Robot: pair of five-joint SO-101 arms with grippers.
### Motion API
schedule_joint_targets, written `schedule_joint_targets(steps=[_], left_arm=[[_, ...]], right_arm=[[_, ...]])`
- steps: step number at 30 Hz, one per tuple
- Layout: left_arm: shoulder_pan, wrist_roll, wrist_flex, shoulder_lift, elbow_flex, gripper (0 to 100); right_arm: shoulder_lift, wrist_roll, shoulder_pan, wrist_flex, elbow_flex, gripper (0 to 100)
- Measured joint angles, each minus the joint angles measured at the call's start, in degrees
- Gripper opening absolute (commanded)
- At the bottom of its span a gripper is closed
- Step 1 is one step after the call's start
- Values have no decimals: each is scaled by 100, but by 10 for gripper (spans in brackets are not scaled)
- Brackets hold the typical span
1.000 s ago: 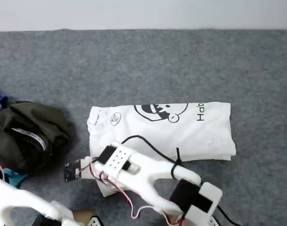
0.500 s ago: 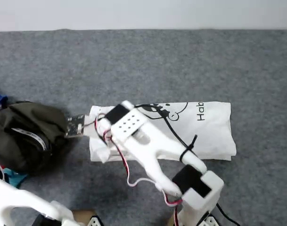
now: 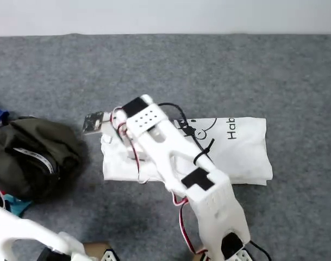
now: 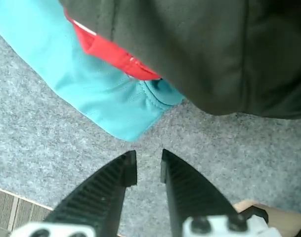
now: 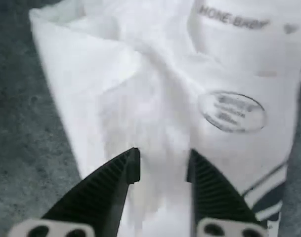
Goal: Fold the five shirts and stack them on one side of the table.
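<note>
The right jaws are open over the white shirt (image 5: 106, 84) and hold nothing. The left jaws are open just a tiny bit, empty, by the teal shirt (image 4: 91, 94).

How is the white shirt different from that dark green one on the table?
The white shirt lies flat, folded roughly into a rectangle; the dark green shirt sits in a crumpled heap. The white shirt carries a black drawing; the dark green shirt shows only a pale strip. Both rest on the grey table.
</note>
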Motion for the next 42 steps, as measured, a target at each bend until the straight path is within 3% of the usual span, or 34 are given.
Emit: schedule_joint_targets(steps=[7,15,21,30,42], left_arm=[[0,0,0,0,0,94],[0,0,0,0,0,94],[0,0,0,0,0,94],[0,0,0,0,0,94],[0,0,0,0,0,94]], right_arm=[[387,-176,677,378,-862,214],[387,-703,396,1204,-1705,6],[387,-1134,-97,1204,-1723,13],[387,-1196,-589,1204,-1389,13],[1134,-782,264,835,-1319,16]])
